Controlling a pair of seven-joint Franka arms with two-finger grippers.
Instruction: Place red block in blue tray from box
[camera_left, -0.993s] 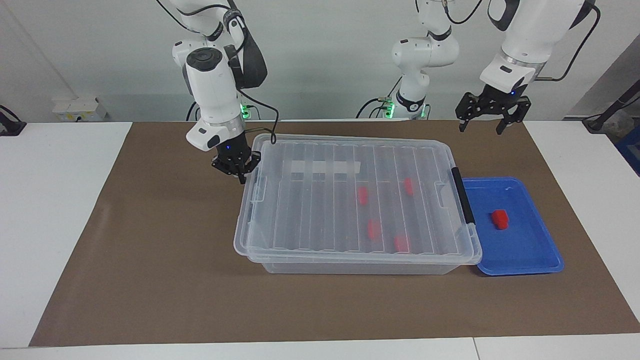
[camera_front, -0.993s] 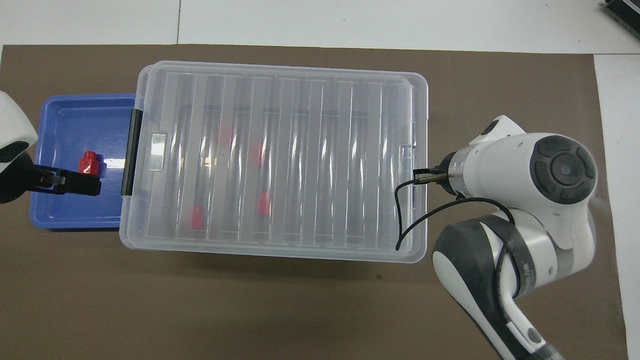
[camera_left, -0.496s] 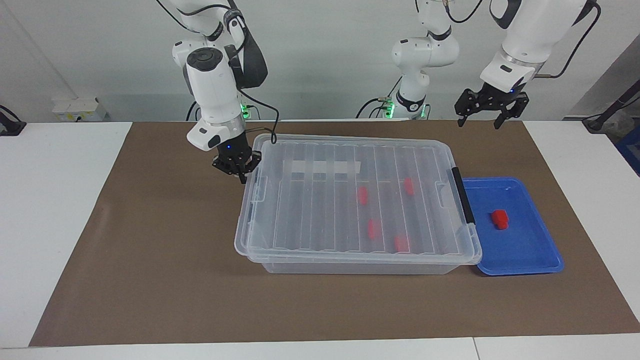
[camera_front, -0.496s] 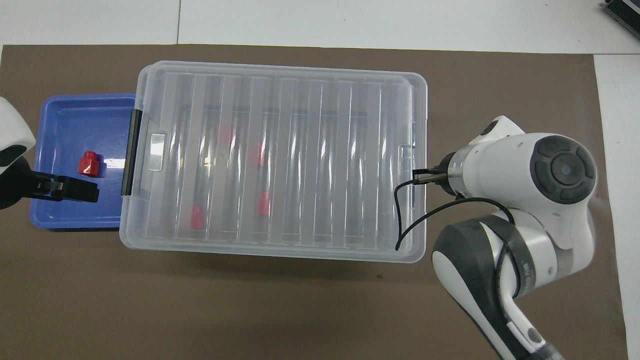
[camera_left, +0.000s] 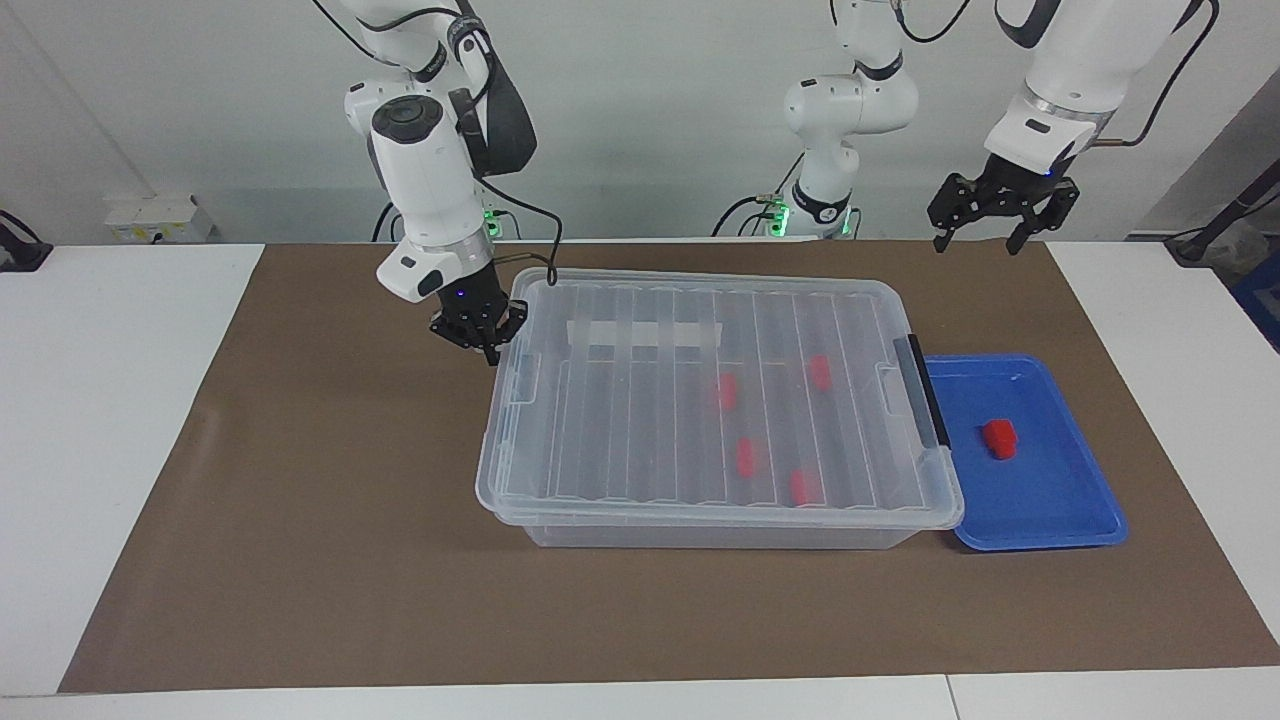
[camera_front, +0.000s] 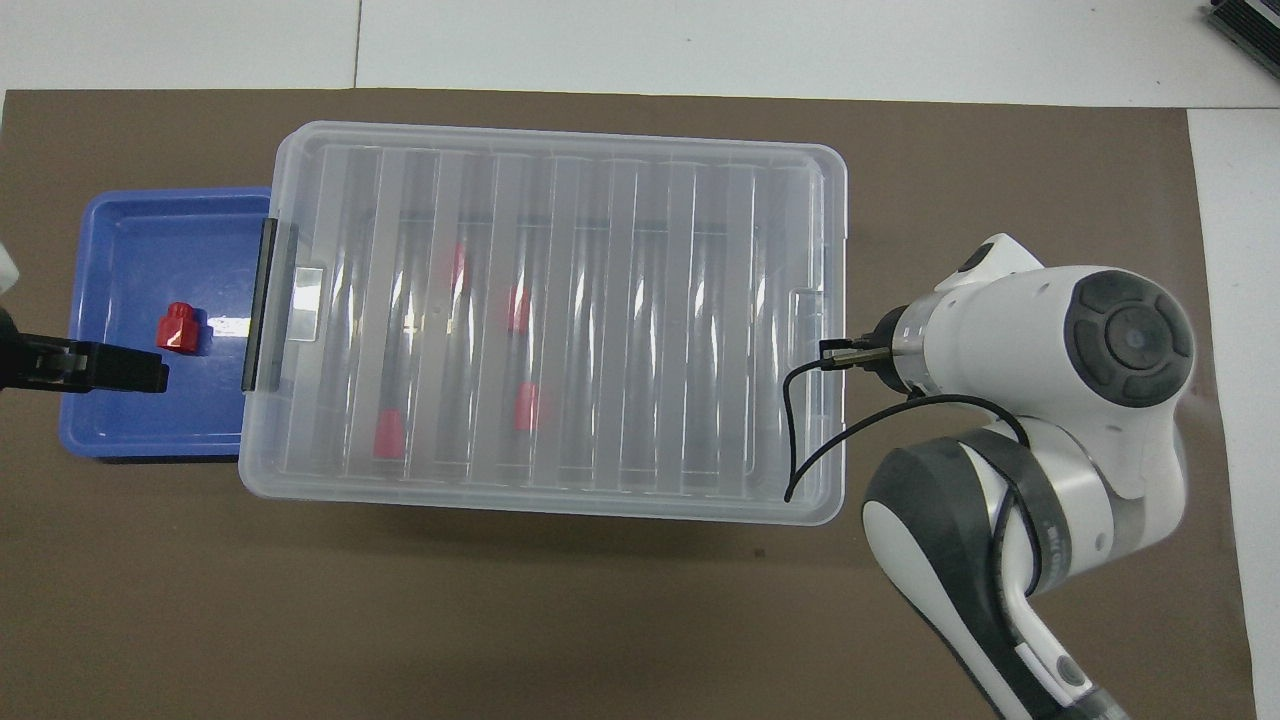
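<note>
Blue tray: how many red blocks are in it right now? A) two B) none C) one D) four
C: a single red block lies in the blue tray; the four others show through the lid of the box, still inside it.

One camera sits high across the tabletop, facing the robots and taking in both arms and the wall. The other hangs above the robots' end, looking steeply down and closer. Both share the box and blue tray.
</note>
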